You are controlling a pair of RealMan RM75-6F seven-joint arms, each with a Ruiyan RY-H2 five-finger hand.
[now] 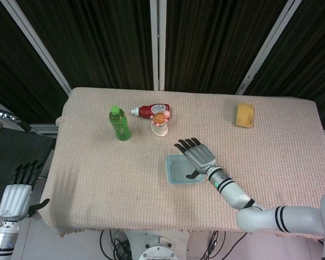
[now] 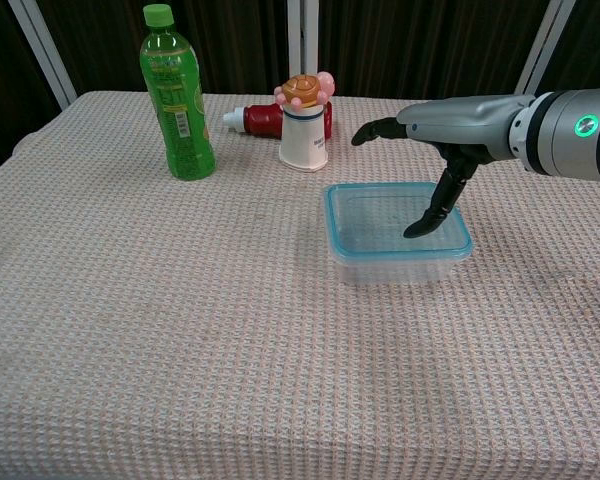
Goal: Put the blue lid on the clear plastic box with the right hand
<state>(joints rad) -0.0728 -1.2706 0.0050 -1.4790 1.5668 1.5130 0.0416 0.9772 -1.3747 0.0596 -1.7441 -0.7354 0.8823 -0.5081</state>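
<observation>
The clear plastic box (image 2: 395, 265) stands right of the table's middle with the blue-rimmed lid (image 2: 375, 215) lying flat on top of it; in the head view the lid (image 1: 177, 171) shows as a pale blue square. My right hand (image 2: 435, 135) hovers flat over the lid with its fingers spread, and its thumb (image 2: 432, 208) points down onto the lid's right part. From above, the right hand (image 1: 197, 156) covers the lid's far right corner. My left hand (image 1: 19, 192) hangs off the table's left side, fingers apart, holding nothing.
A green bottle (image 2: 178, 95) stands at the back left. A red bottle (image 2: 265, 119) lies on its side behind a white cup with a figure top (image 2: 304, 125). A yellow sponge (image 1: 245, 115) rests at the far right. The table's front edge (image 1: 151, 230) is near.
</observation>
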